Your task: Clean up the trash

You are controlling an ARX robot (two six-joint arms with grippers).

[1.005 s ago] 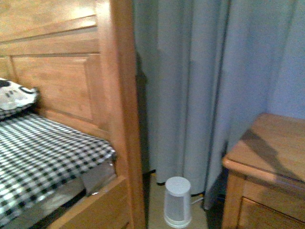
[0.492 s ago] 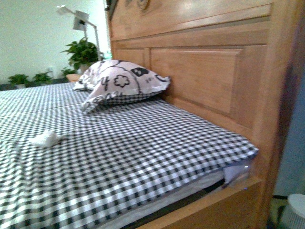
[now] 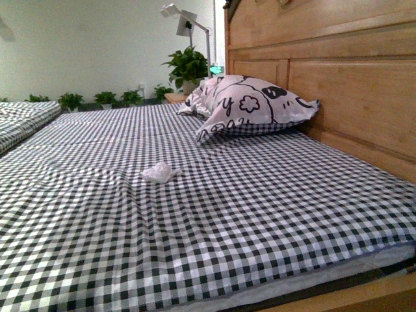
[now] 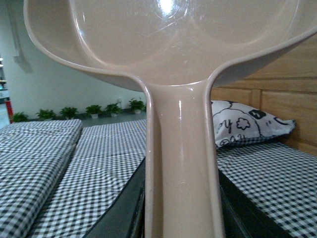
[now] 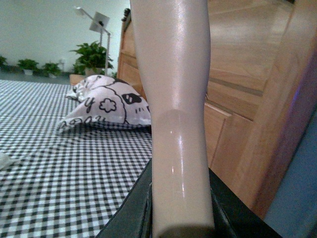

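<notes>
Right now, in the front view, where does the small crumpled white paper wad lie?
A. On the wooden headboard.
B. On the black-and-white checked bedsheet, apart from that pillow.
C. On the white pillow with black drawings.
B: the small crumpled white paper wad lies on the black-and-white checked bedsheet, with bare sheet between it and the white pillow with black drawings.

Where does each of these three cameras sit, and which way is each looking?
Front view: on the robot's body, facing across the checked bed toward the pillow and headboard, with the trash on the sheet; no arm shows.
Left wrist view: on the left wrist, looking along the dustpan handle gripped by the left gripper.
Right wrist view: on the right wrist, looking along a pale handle in the right gripper, its head out of frame.
Shared: all three see the pillow and bed.
</notes>
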